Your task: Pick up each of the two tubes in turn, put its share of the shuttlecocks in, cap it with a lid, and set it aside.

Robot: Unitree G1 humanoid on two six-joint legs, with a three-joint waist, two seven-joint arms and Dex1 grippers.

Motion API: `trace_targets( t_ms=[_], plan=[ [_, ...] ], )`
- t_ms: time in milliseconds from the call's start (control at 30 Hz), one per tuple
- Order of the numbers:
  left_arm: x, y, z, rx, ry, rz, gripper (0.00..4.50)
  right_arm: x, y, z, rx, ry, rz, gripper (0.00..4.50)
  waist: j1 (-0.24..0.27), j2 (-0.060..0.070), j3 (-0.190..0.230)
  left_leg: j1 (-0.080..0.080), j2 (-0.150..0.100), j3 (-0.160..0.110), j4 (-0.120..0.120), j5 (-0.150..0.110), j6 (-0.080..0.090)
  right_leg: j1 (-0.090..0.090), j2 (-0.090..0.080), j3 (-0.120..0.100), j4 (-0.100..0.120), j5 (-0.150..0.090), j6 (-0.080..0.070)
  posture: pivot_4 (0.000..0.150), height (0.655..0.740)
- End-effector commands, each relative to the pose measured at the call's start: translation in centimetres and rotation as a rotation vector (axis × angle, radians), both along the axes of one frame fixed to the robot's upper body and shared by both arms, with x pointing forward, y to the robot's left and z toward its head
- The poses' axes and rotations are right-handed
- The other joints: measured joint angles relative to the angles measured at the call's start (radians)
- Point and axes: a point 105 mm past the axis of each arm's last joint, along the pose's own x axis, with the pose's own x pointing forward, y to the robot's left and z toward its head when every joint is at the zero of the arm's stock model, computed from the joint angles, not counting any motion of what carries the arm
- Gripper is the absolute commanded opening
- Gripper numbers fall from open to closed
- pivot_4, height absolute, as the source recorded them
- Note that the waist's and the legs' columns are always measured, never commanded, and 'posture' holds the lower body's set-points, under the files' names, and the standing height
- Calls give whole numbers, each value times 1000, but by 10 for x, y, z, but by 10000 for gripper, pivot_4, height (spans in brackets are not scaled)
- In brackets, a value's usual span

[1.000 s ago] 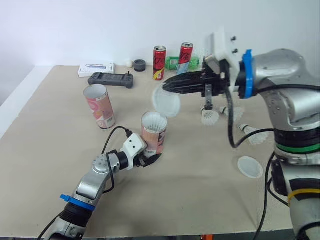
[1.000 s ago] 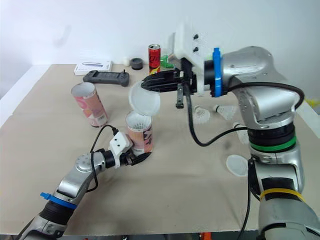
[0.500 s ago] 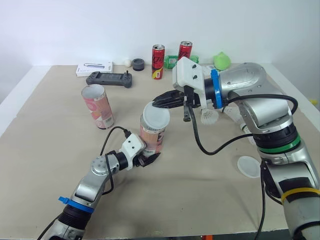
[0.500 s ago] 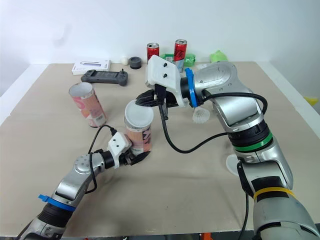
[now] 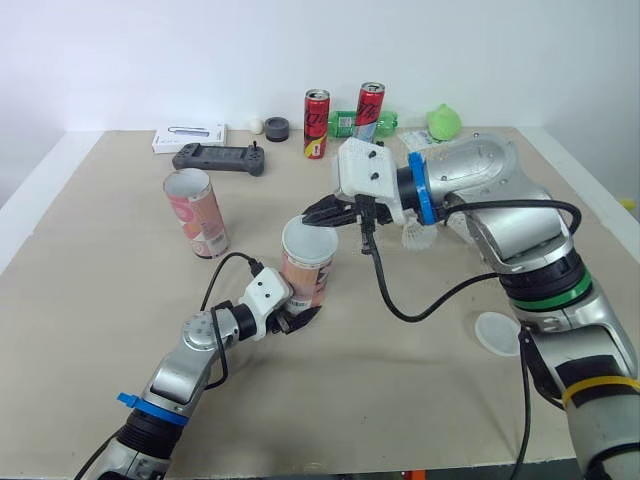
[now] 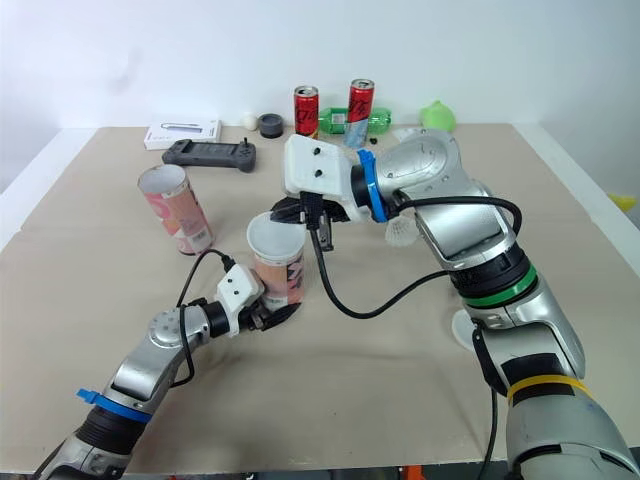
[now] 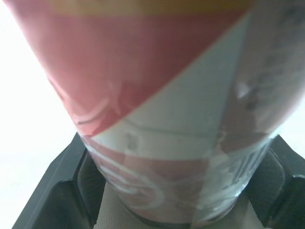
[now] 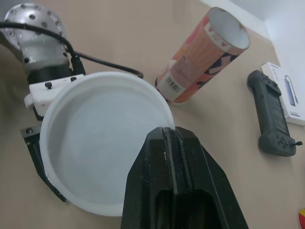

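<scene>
Tube [image 5: 196,212] at the far left stands open and alone on the table [image 5: 400,400]. Next to it, the left gripper [image 5: 290,318] hugs the bottom of the middle tube [image 5: 307,275], fingers squeezed on both sides, holding it up straight. A second ago the lid [image 5: 309,238] was up in the air, then it leaned at the tube's mouth. Now it sits flat on top, so this tube looks nearly capped. The right gripper [image 5: 315,213] pinches the lid's far edge tight. Farther right lie loose shuttlecocks [image 5: 418,236] and a spare lid [image 5: 499,333].
</scene>
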Motion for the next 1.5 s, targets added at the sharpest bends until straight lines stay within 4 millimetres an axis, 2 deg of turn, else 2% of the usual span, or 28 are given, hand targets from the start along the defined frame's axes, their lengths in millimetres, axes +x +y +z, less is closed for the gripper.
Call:
trace_targets(
  t_ms=[33, 267, 500, 1167, 1500],
  plan=[
    [-2, 4, -13, 23, 41, 22, 35595, -3, 4, 1, -40, -47, 42, 467, 0, 0, 0, 0, 0, 0, 0, 0, 0, 0, 0, 0, 0, 0, 0, 1500, 7400],
    [-2, 4, -13, 21, 42, 24, 35595, 0, 6, 0, -56, -77, 56, 467, 0, 0, 0, 0, 0, 0, 0, 0, 0, 0, 0, 0, 0, 0, 1, 1500, 7400],
    [-3, 4, -13, 21, 45, 25, 35595, 4, 6, 13, -36, -116, 52, 467, 0, 0, 0, 1, 0, 0, 0, 0, 0, 0, 0, 0, 0, 0, -1, 1500, 7400],
    [-4, 1, -13, 17, 45, 15, 35595, -3, 2, 25, -96, -177, 74, 467, 0, 0, 0, 0, 0, 0, -1, 0, 0, 0, 0, 0, 0, -1, -1, 1500, 7400],
    [-4, -1, -13, 14, 45, 13, 35595, -1, 4, 21, -112, -172, 70, 467, 0, 0, 0, 1, 0, 0, -1, 0, 0, 0, 0, 0, 0, -1, -2, 1500, 7400]
  ],
)
